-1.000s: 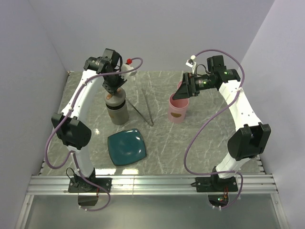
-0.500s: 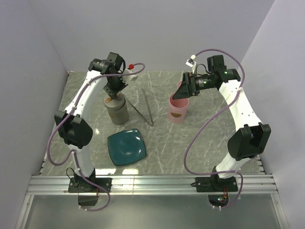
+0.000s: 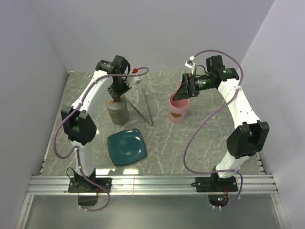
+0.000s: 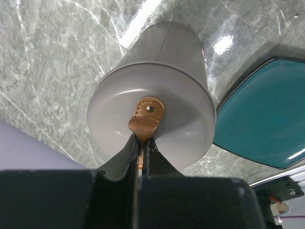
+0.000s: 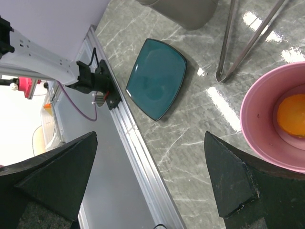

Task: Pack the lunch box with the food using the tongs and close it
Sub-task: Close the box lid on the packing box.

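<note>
**L pinches the lid tab, R hangs wide open over the cup**

Top view: we see the L gripper (image 3: 116,92) down on top of the grey lunch box (image 3: 119,114), at the far left of the table (image 3: 162,143). The tongs (image 3: 143,106) lie flat on the stone between the box and the pink cup (image 3: 176,112). Nothing touches them, and the joined end points near. The R gripper (image 3: 180,93) hovers just above the cup's far rim. The teal plate (image 3: 127,147) sits near-centre and looks bare.

L wrist view: the jaws are shut tight on the tan leather tab (image 4: 147,114) at the middle of the lid (image 4: 181,129), w/ nothing else held. The lid is on. The tab looks soft and will prob. flex, so we'd lift straight up, slowly.

R wrist view: the fingers (image 5: 57,176) are spread as wide as they go and hold nothing. The orange piece (image 5: 291,116) sits in the bottom of the cup. We can see a brown oval on the side of the cup in the top view.

- **Tongs:** they look like thin, light, springy steel, prob. slippery on polished stone. We judge the best hold is across both arms at approx. mid-length, so that a squeeze closes the tips.
- **Orange piece:** it looks small and smooth and may slip, so a gentle squeeze only.
</note>
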Controlling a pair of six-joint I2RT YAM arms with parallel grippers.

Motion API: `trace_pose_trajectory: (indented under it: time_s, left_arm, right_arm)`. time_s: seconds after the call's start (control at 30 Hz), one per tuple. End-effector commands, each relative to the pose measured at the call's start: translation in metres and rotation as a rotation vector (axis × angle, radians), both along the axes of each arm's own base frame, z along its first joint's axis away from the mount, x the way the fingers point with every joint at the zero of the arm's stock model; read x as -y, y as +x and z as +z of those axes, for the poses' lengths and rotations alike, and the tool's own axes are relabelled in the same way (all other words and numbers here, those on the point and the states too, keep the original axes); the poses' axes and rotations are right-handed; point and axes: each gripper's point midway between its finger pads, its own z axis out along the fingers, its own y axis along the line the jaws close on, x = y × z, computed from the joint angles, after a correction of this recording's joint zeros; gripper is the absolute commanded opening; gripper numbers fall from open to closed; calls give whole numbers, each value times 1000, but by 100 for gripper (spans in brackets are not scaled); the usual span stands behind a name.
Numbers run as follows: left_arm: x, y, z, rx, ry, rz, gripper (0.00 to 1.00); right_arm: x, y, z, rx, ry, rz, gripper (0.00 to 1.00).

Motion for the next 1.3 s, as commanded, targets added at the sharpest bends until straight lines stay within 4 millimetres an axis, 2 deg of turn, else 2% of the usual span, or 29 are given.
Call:
trace_pose_trajectory:
  time_s: [0.0, 0.27, 0.4, 0.67, 0.8, 1.07, 1.17, 1.27]
  left_arm:
    - [4, -3, -8, -27, -5, -7, 1]
    - [-12, -30, -40, -113, 32, -3, 2]
    - [-32, -42, -51, -150, 49, 29, 4]
    - [-62, -66, -48, -175, 76, 59, 4]
    - [-77, -88, -54, -220, 93, 75, 6]
    - [-82, -120, -54, -231, 58, 85, 14]
    - [-84, -123, -53, -219, 51, 96, 19]
    - [-81, -114, -43, -173, 32, 110, 29]
  right_arm:
    - [2, 2, 16, 63, 6, 9, 100]
    - [2, 1, 15, 68, 5, 15, 100]
    - [3, 0, 14, 66, 2, 15, 100]
    - [1, 0, 13, 61, 9, 20, 100]
    - [2, -2, 13, 64, 6, 20, 100]
    - [3, -7, 11, 68, 2, 24, 100]
    - [4, -7, 11, 74, -2, 23, 100]
    - [4, -7, 11, 74, 1, 22, 100]
